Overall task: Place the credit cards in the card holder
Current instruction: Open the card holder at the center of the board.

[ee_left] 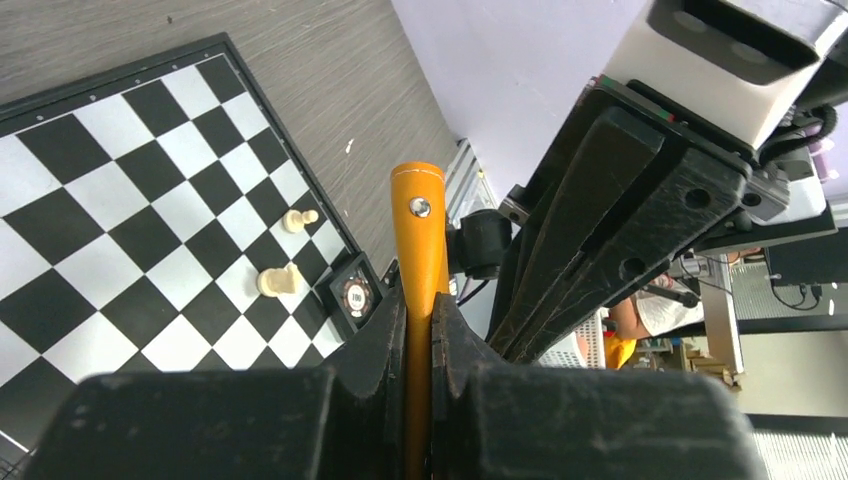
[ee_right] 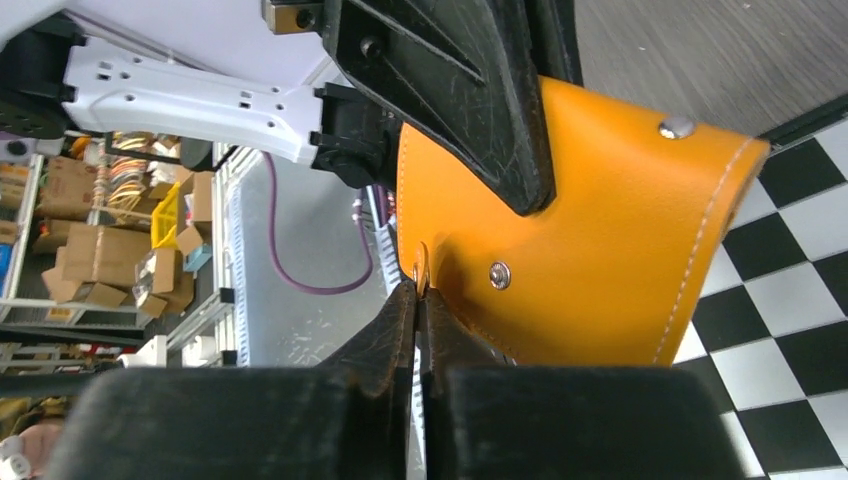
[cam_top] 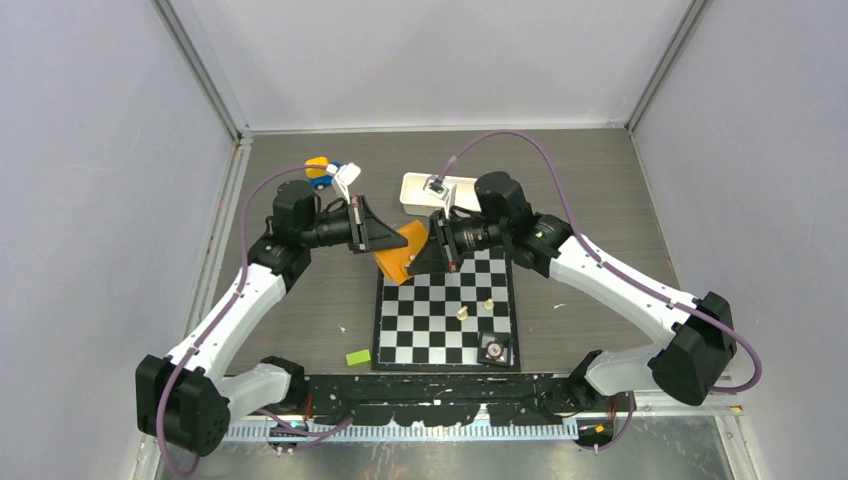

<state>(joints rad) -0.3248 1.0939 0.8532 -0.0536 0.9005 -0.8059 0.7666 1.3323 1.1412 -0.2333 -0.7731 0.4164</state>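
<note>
The orange card holder hangs in the air over the chessboard's far left corner, held between both arms. My left gripper is shut on it; in the left wrist view the card holder stands edge-on between the fingertips of that gripper, its snap showing. My right gripper comes from the other side. In the right wrist view this gripper is pinched shut on the edge of the card holder, right by a metal snap. The credit cards are out of view.
A chessboard lies mid-table with two pale pawns and a poker chip in a black case. A green block lies left of it. A white tray and a blue-yellow toy sit at the back.
</note>
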